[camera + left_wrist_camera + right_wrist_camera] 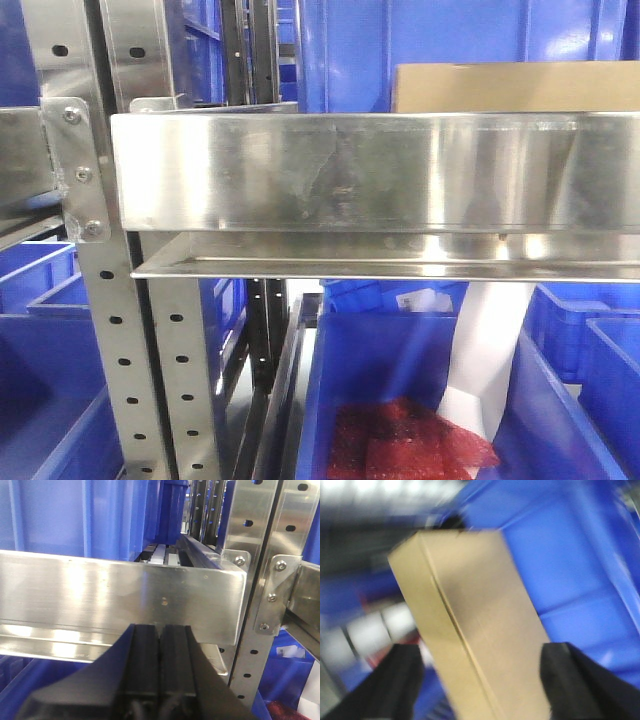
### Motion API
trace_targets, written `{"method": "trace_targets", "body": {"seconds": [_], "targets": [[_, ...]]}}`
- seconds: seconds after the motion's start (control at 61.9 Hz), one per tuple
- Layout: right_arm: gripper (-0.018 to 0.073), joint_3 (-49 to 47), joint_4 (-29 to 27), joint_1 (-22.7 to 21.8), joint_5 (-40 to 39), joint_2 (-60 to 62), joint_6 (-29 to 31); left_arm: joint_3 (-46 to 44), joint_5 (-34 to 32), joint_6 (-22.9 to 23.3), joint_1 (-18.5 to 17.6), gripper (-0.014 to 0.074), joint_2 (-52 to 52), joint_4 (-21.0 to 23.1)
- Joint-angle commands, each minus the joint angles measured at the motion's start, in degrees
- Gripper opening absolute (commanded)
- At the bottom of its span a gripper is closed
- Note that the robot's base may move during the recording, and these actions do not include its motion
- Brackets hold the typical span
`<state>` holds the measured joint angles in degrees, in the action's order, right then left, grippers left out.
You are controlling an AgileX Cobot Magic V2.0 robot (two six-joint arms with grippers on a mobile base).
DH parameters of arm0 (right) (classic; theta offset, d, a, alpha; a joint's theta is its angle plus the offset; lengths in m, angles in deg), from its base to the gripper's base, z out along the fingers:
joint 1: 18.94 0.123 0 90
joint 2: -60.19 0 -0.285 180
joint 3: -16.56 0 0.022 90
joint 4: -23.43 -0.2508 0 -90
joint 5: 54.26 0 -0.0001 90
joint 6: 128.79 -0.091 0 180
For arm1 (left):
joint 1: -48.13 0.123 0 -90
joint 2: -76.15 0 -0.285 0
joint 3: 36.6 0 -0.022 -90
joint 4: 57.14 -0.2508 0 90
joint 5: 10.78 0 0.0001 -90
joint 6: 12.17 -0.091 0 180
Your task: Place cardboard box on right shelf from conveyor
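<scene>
Right gripper (479, 680) clamps the cardboard box (475, 625), its black fingers (390, 685) pressed against both of the box's sides at 8 and 4 o'clock in the blurred right wrist view.

The box rises tilted from between the fingers toward 11 o'clock, with blue bins (560, 555) behind it. In the front-facing view the top of the tan box (515, 88) shows at 1 o'clock above the tall front lip of the right shelf (370, 170); whether it touches the shelf floor cannot be told. The shelf is bolted to a perforated upright (110, 330) at 8 o'clock. Below, a blue bin (400, 370) holds red mesh (410, 440). The left gripper (160, 670) has its pads pressed together, holding nothing, just before the shelf lip (120, 597).
</scene>
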<state>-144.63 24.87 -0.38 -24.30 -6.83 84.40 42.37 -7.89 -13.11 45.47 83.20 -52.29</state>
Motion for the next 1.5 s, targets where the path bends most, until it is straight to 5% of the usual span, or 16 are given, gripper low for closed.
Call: {"method": "trace_targets", "body": {"seconds": [0.0, 0.242, 0.404, 1.034, 1.163, 1.325, 1.486], "targets": [[0.0406, -1.8, 1.8, 0.0, -4.1, 4.1, -15.9, -0.2, -5.2, 0.3, -0.2, -0.0119, -0.7, 0.4], [0.0041, 0.3, 10.0, 0.0, -5.7, 10.4, -47.8, -0.2, -5.2, 0.3, -0.2, -0.0119, -0.7, 0.4], [0.0036, 4.5, 14.8, 0.0, -10.8, 13.5, -61.0, -0.2, -5.2, 0.3, -0.2, -0.0119, -0.7, 0.4], [0.0036, 5.2, 14.9, -0.1, -10.2, 13.1, -60.6, -0.2, -5.2, 0.3, -0.2, -0.0119, -0.7, 0.4], [0.0036, 5.8, 11.1, -1.4, -8.2, 15.3, -48.5, -0.2, -5.2, 0.3, -0.2, -0.0119, -0.7, 0.4], [0.0036, 12.5, -4.3, -8.7, -9.0, 22.4, -30.7, -0.2, -5.2, 0.3, -0.2, -0.0119, -0.7, 0.4], [0.0036, 24.7, -7.9, -16.9, -14.2, 32.0, -27.3, -0.2, -5.2, 0.3, -0.2, -0.0119, -0.7, 0.4]]}}
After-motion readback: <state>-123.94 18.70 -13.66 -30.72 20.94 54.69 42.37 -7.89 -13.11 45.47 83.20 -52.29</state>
